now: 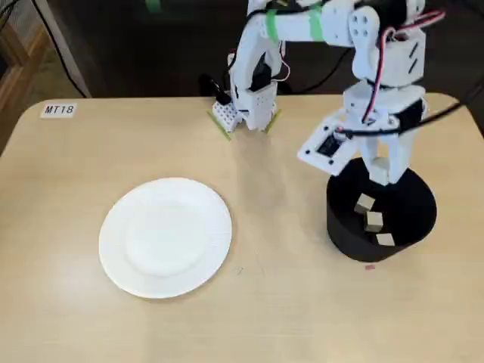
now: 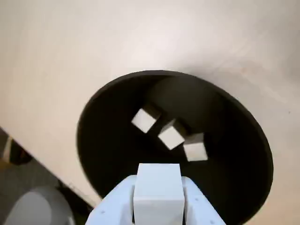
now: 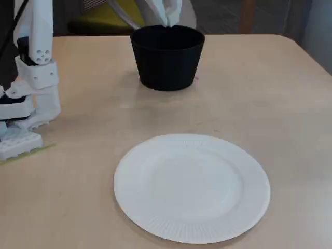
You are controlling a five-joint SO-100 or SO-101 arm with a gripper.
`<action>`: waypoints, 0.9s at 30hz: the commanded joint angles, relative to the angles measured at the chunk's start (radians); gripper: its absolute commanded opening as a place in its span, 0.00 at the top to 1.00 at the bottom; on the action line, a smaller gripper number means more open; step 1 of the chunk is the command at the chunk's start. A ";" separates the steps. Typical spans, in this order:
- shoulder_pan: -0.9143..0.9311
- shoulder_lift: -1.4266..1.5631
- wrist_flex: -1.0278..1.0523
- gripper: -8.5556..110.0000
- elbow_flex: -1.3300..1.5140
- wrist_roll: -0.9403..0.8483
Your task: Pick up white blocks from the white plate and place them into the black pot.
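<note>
White two-finger pincer [image 2: 158, 194] hangs over the matte black round pot [image 1: 412, 219], clamped on one small white cube [image 2: 158, 187]. 3 more off-white cubes [image 2: 172, 135] lie on pot bottom, in a row. Round white ribbed-rim paper plate [image 1: 165, 236] sits bare on tan wood surface [image 1: 68, 181], well apart from pot.

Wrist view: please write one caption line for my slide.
Pincer holds a white block above the black pot, where three blocks already lie.

- Bright, even overhead light; soft glare on the worktop [image 2: 140, 33] in the wrist view.
- Faint shadows beside the black pot [image 3: 167, 57].
- Slightly soft focus throughout.
</note>
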 commanded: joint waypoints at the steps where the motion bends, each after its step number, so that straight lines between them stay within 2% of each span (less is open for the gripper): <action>1: -0.023 -0.043 -0.009 0.95 -0.003 -0.017; 9: -0.029 -0.083 -0.009 0.94 -0.012 0.005; 13: -0.060 -0.044 -0.009 0.66 -0.008 -0.063; 16: -0.071 -0.021 -0.009 0.58 -0.006 -0.074; 18: -0.072 -0.006 -0.009 0.61 -0.005 -0.069; 19: -0.072 0.000 -0.009 0.67 -0.005 -0.064; 20: -0.066 0.006 -0.009 0.78 -0.011 -0.051; 21: -0.058 0.017 -0.009 0.94 -0.012 -0.025; 27: 0.048 0.287 -0.038 0.95 -0.015 -0.067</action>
